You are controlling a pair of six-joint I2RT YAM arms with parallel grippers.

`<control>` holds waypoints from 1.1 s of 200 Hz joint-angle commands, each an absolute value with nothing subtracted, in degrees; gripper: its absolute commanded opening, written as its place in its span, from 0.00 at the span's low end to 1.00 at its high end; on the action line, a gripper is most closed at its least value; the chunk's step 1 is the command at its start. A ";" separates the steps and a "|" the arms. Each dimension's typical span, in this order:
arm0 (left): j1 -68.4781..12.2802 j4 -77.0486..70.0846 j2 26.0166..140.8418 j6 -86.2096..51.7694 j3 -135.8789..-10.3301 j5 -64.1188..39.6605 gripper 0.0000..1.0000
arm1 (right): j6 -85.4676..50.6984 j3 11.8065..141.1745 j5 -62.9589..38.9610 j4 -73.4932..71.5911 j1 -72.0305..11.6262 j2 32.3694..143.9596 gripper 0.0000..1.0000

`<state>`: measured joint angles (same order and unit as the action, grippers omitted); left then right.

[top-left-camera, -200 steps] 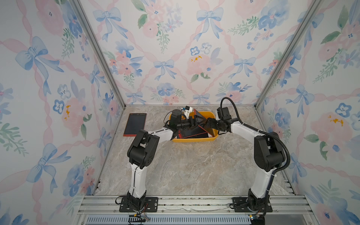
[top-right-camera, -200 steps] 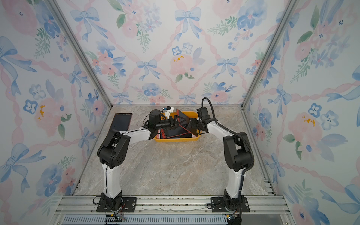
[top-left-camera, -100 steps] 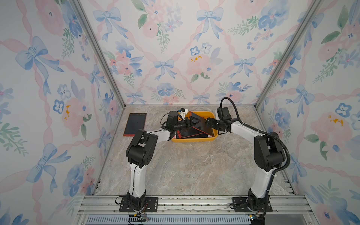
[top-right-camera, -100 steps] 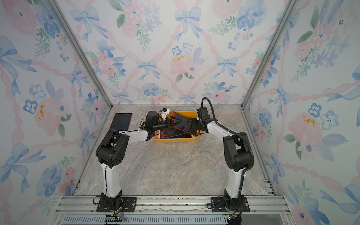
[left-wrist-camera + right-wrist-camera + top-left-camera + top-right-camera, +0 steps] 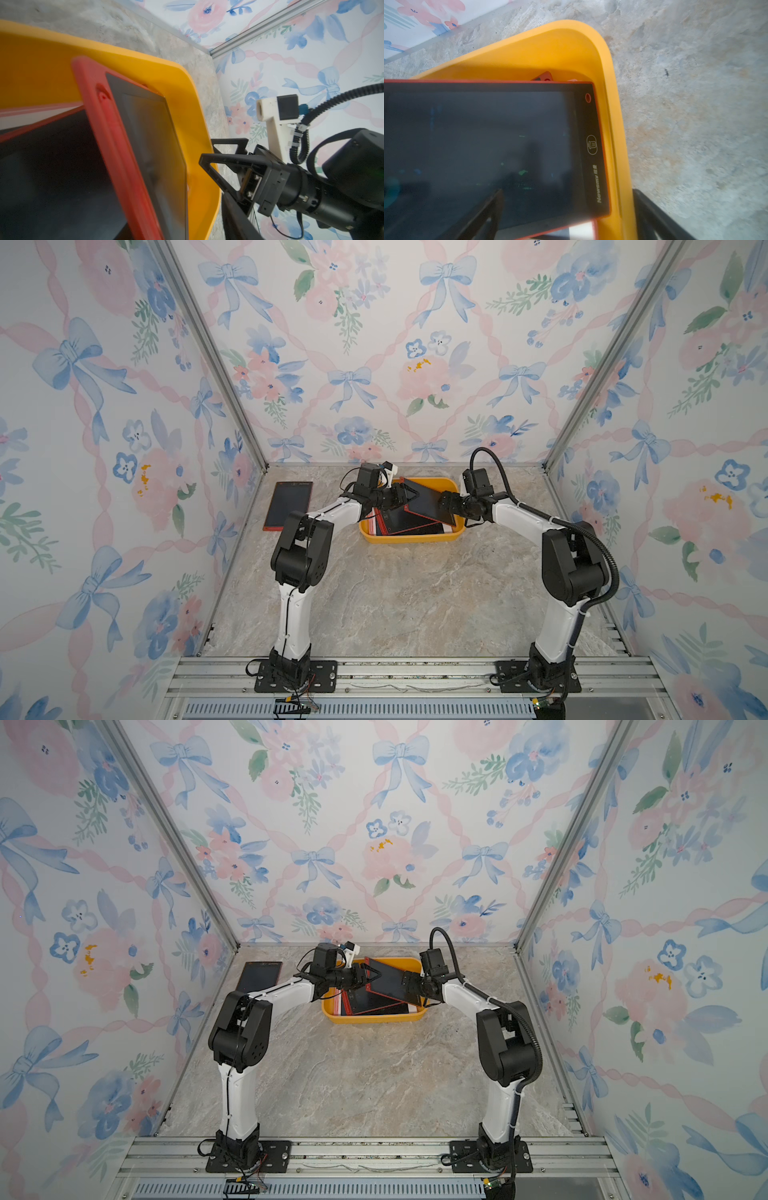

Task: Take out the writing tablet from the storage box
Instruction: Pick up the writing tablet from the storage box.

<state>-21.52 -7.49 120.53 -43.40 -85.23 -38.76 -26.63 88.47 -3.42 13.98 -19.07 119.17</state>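
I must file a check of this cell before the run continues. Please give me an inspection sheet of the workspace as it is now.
Surface: marble-pattern tabletop, no spill seen.
Job's things: yellow-orange storage box at the back holds stacked tablets; on top, the tilted tablet has one end raised; a flat tablet lies on the table, left of the box.
Clutter: nothing seen.
Grippers: left gripper at the tilted tablet's left end, grip unclear; right gripper open at its right end.
Cables: black corrugated hose along the right arm.
Surroundings: floral walls on three sides; aluminium rail in front.
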 commanded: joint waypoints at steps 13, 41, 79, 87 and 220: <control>-21.00 -0.43 122.19 -37.67 -86.42 -36.71 0.39 | -26.89 88.41 -4.75 14.26 -19.47 120.59 0.97; -20.79 1.65 122.21 -36.12 -86.78 -35.69 0.14 | -26.94 88.43 -4.71 14.33 -19.60 120.60 0.97; -20.72 3.39 122.17 -35.16 -86.80 -34.65 0.06 | -26.72 88.09 -4.03 14.58 -19.61 119.91 0.97; -20.60 3.50 121.94 -35.16 -86.72 -34.35 0.05 | -26.56 88.07 -3.63 14.63 -19.59 119.64 0.97; -11.96 3.87 108.26 -42.17 -80.58 -35.68 0.00 | -25.62 85.82 -0.88 14.46 -16.09 117.27 0.97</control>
<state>-14.79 2.57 112.88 -40.73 -82.28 -36.82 -26.39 86.19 -1.67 13.98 -16.82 118.08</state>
